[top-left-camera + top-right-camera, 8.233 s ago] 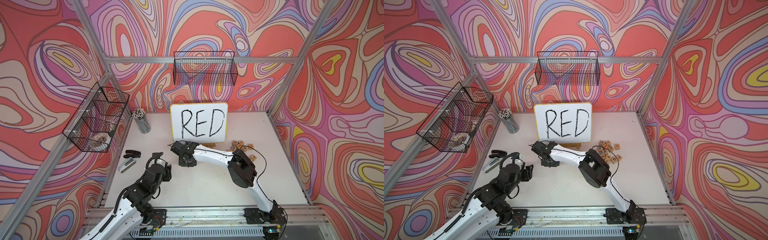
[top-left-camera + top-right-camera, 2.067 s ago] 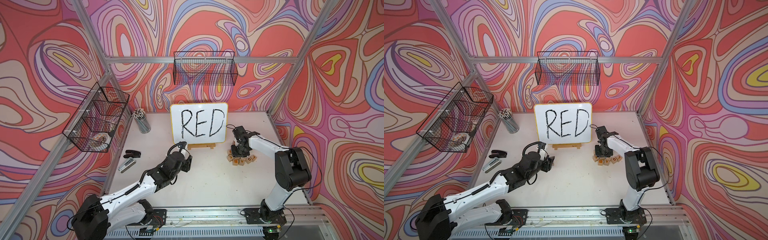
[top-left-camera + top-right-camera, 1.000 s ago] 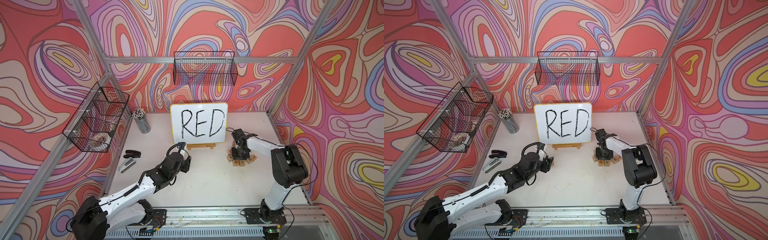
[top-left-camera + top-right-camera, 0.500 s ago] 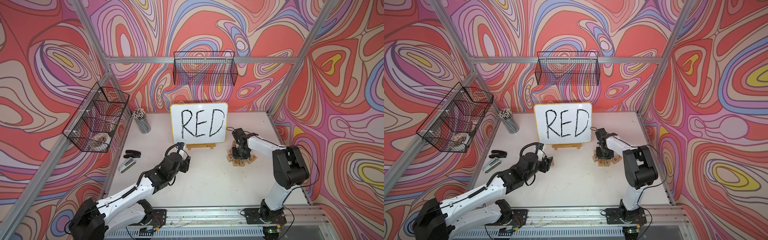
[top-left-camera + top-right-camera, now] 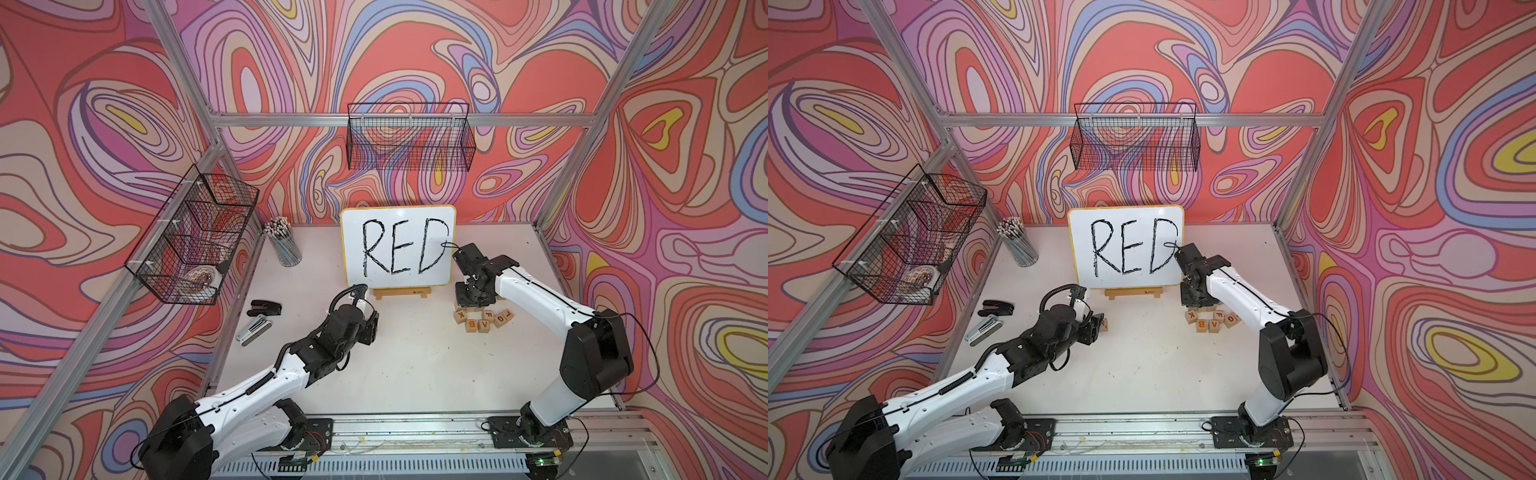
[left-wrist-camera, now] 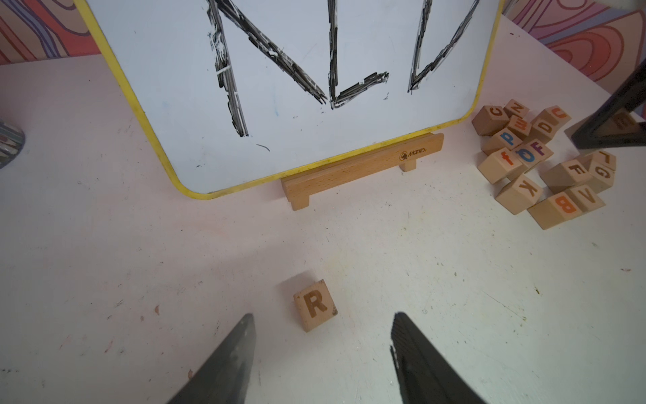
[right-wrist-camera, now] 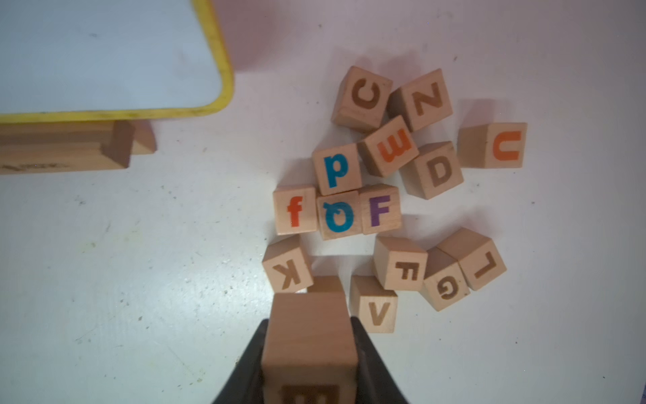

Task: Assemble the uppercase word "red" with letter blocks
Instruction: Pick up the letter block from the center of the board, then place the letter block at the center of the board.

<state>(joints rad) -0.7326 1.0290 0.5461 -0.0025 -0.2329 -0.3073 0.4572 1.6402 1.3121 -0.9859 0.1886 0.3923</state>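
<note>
Scuffed white tabletop [image 5: 415, 365] boxed in by swirly pink-red walls, with the RED whiteboard [image 5: 397, 249] standing at upper centre in both top views. The left wrist view shows what those barely do: the R block [image 6: 315, 305] alone, face up, just ahead of the left gripper [image 6: 323, 316], whose jaws are spread and empty. In the right wrist view the right gripper [image 7: 308, 320] pinches a wooden block [image 7: 309, 344] whose letter is cut off at the bottom edge. It's above the block pile [image 7: 384, 196], where the D block [image 7: 435, 171] lies. Lower centre is bare table, and the pile sits clear of the right edge.
</note>
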